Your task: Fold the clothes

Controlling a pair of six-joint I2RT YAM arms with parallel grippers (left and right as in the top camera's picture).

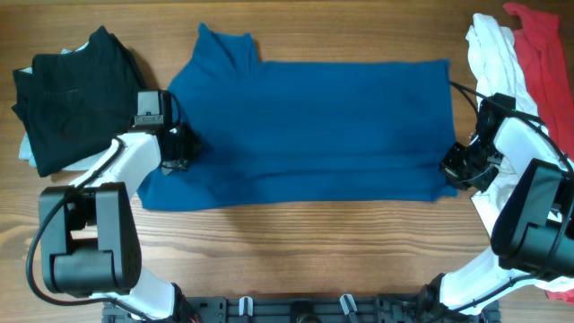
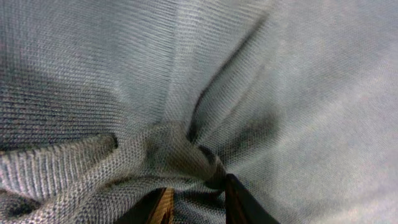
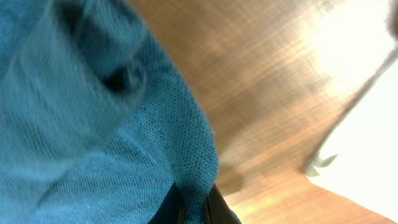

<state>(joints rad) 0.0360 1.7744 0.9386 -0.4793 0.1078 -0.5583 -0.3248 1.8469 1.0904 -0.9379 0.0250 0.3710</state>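
A large royal-blue shirt lies spread flat across the middle of the table, collar at the upper left. My left gripper is at its left edge, part open over a bunched fold of the shirt that fills the left wrist view. At the shirt's lower right corner my right gripper is shut on the hem; the blue cloth runs down between its dark fingers.
A black garment lies folded at the far left over a pale-blue one. White cloth and red cloth are piled at the far right. Bare wooden table shows in front.
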